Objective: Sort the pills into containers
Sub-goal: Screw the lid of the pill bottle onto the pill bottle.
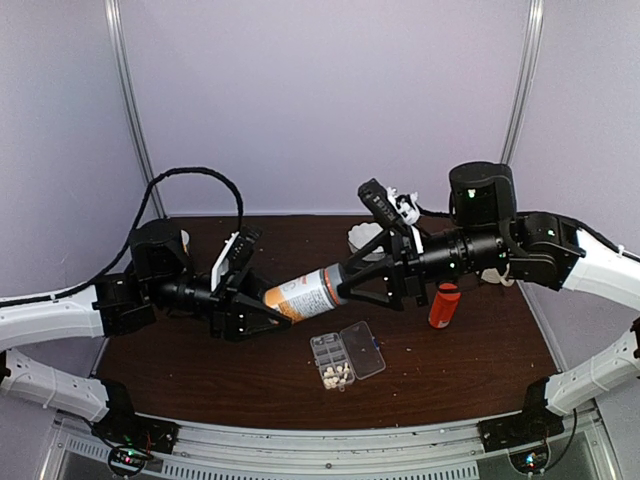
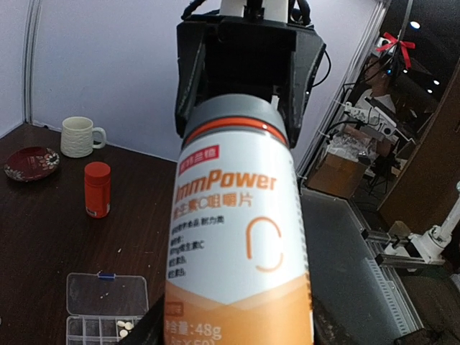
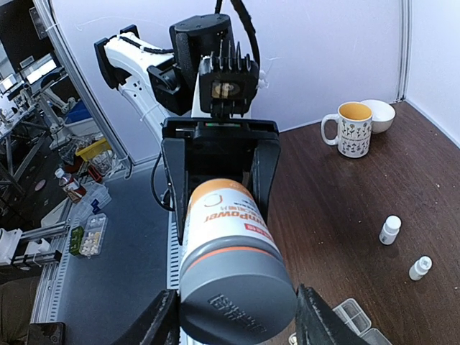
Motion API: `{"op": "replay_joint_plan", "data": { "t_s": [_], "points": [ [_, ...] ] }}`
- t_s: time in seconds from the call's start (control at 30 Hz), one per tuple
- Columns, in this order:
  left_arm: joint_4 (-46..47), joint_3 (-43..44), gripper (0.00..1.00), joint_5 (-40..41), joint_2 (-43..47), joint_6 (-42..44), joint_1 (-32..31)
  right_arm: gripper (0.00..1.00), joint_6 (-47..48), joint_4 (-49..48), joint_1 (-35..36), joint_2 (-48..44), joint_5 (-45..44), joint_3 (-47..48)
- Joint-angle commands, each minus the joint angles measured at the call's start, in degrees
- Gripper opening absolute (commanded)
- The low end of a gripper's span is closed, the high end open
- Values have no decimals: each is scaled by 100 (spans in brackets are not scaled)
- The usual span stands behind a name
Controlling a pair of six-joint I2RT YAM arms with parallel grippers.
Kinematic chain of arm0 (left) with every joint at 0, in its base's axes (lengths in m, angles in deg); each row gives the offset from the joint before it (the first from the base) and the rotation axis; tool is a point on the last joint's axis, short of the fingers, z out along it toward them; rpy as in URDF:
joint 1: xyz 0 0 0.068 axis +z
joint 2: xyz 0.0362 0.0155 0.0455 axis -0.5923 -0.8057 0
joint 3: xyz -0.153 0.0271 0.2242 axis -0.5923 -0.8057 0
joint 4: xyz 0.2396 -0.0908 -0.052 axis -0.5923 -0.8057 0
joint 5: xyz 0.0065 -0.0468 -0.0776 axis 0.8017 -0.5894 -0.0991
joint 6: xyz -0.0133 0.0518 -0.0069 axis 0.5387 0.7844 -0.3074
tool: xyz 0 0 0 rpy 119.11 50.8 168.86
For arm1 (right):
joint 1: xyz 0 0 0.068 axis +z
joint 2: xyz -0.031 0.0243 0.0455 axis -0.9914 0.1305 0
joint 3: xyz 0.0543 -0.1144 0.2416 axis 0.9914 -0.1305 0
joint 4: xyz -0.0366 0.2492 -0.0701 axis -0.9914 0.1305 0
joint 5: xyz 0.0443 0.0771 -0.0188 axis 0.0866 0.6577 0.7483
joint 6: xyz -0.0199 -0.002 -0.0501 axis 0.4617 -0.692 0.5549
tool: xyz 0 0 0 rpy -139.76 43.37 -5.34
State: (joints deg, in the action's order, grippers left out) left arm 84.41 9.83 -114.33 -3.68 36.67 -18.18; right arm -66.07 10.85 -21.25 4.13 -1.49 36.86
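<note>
Above the table (image 1: 200, 370), the left gripper (image 1: 270, 305) and right gripper (image 1: 350, 285) squeeze a big bottle (image 1: 305, 293). Only the right wrist sees two white bottles (image 3: 390, 230). Pills (image 2: 126, 327) lie in the box (image 2: 106, 295) below.

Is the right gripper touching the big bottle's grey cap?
Touching. In the right wrist view the right gripper clamps the grey cap from both sides, with no gap showing.
</note>
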Motion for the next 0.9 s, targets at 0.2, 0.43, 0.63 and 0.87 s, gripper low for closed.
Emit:
{"op": "replay_joint_plan", "data": {
  "t_s": [0.2, 0.43, 0.63, 0.87],
  "points": [
    [-1143, 1228, 0, 457, -388, 1100, -132, 45, -534, -670, 209, -38, 59, -827],
    [-2008, 1317, 0, 1953, -96, 2929, -426, 44, -1914, -791, 207, 98, -177, -787],
    [-1482, 957, 0, 3461, 159, 4598, -822, 45, -3642, -728, 211, 53, -222, -739],
    [-1184, 1047, 0, 4347, 112, 6218, -1060, 43, -5482, -1260, 204, -86, -205, -928]
  ]
}}
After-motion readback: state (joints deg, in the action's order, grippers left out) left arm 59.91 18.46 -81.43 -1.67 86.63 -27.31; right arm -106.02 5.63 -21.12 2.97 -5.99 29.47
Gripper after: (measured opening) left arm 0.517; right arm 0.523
